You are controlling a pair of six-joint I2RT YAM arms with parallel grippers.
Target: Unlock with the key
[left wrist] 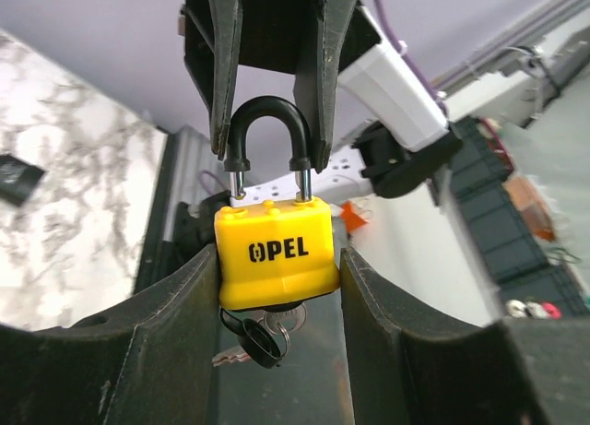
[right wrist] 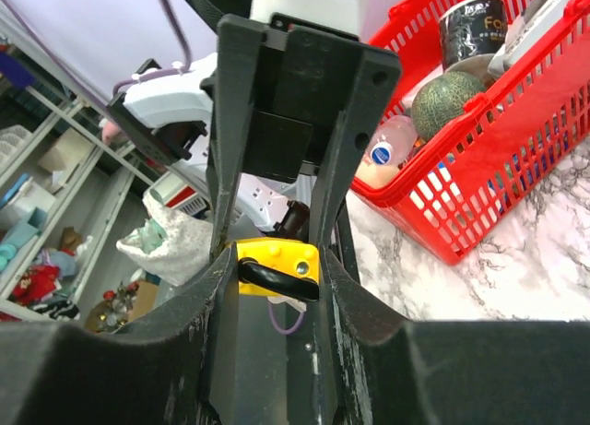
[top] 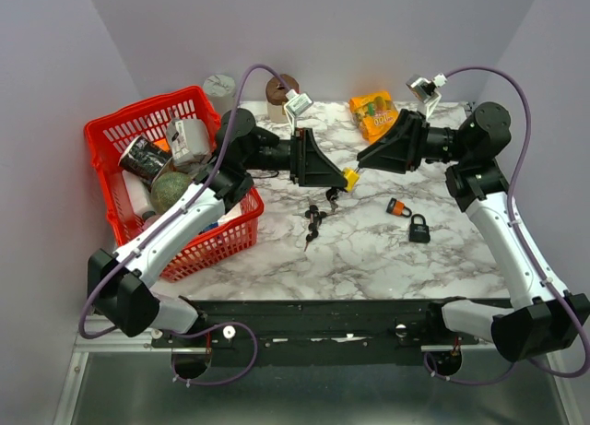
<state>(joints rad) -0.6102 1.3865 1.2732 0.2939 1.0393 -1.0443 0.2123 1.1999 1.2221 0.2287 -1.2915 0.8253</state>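
Note:
A yellow padlock (top: pixel 351 178) marked OPEL hangs in the air between my two grippers, above the marble table. My left gripper (top: pixel 341 179) is shut on its yellow body (left wrist: pixel 277 254). My right gripper (top: pixel 362 168) is shut on its black shackle (right wrist: pixel 277 279), and its fingers (left wrist: pixel 221 75) show in the left wrist view on both sides of the shackle (left wrist: pixel 267 116). A key with a black head and ring (left wrist: pixel 253 337) hangs from the bottom of the lock. The shackle's silver legs show above the body.
A bunch of black keys (top: pixel 313 218) lies on the table under the grippers. A small orange padlock (top: pixel 398 206) and a black padlock (top: pixel 419 229) lie to the right. A red basket (top: pixel 101 135) full of items stands left. An orange snack bag (top: pixel 373 114) lies at the back.

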